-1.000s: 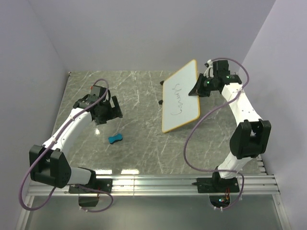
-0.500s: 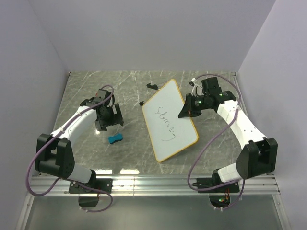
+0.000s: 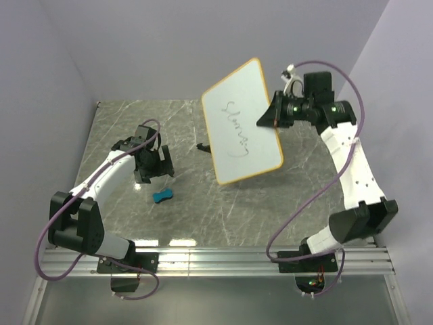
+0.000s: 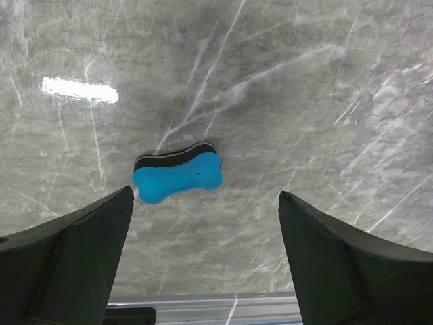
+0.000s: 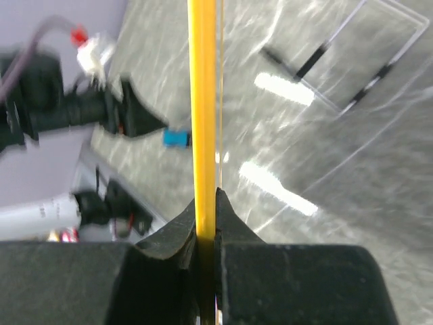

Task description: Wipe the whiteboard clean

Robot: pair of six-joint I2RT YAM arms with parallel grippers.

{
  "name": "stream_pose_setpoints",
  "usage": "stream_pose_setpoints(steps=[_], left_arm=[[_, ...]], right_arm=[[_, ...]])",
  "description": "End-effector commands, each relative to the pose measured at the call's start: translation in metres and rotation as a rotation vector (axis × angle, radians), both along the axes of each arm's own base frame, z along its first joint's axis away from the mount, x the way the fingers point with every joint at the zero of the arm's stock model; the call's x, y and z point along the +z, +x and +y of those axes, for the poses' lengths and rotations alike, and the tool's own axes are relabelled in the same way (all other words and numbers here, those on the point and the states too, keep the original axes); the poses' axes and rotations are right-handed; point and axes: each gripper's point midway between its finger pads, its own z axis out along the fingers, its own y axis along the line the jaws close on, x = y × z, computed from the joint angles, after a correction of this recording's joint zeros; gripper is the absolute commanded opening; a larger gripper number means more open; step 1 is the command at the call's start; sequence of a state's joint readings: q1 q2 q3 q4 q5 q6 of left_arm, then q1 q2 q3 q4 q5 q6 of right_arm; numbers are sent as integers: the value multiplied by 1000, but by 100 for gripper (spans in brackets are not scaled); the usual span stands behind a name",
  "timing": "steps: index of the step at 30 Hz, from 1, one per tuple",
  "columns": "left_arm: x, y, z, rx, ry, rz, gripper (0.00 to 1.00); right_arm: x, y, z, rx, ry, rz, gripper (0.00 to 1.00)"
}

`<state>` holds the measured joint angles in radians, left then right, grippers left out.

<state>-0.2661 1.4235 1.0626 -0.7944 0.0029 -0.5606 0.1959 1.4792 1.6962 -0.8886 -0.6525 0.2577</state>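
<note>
The whiteboard (image 3: pixel 240 132) is white with an orange-tan frame and black scribbles. It is held up off the table and tilted, with a small black clip (image 3: pixel 203 146) by its lower left edge. My right gripper (image 3: pixel 270 119) is shut on its right edge. In the right wrist view the frame shows edge-on as a yellow strip (image 5: pixel 203 101) pinched at my right gripper (image 5: pixel 206 203). The blue bow-tie eraser (image 3: pixel 162 197) lies on the marble table. My left gripper (image 3: pixel 154 169) hovers just above and behind it, open and empty. In the left wrist view the eraser (image 4: pixel 177 177) lies ahead of the left gripper (image 4: pixel 206 196), nearer its left finger.
The marble tabletop (image 3: pixel 122 122) is walled in at the left, back and right. An aluminium rail (image 3: pixel 237 257) with both arm bases runs along the near edge. The right wrist view shows the eraser (image 5: pixel 177 138) and the left arm (image 5: pixel 67 115) beyond the board.
My right gripper swung the whiteboard left across the table, then raised it off the table and tilted it toward the back. My left gripper came closer over the eraser and then held still.
</note>
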Motion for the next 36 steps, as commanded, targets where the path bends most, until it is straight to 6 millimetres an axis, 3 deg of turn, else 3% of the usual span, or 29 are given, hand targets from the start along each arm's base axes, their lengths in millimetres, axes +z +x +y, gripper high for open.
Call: stream_pose_setpoints(steps=[1,4,5,11,16,22,27,36], left_arm=[[16,12,-7,-29,-16,-49,94],[8,13,-5,-35,8,-23,95],[6,12,-6,-43,12,-10,95],[-21,-6,-3,-85,138,112,93],[-28,-23,-12,-131,193,150,91],[-45,-33,-8,-133,240,199,88],[-45,-25,3,-164,330,177,87],[-68,-26,-1,-233,332,248,85]], right_arm=[[48,58,-9,-117,50,-121,0],[51,78,-6,-147,61,-92,0],[38,90,-3,-163,70,-41,0],[22,114,13,-168,146,39,0],[10,111,15,-142,145,73,0],[-6,114,20,-134,178,110,0],[-16,119,24,-109,183,150,0],[-27,119,19,-99,172,191,0]])
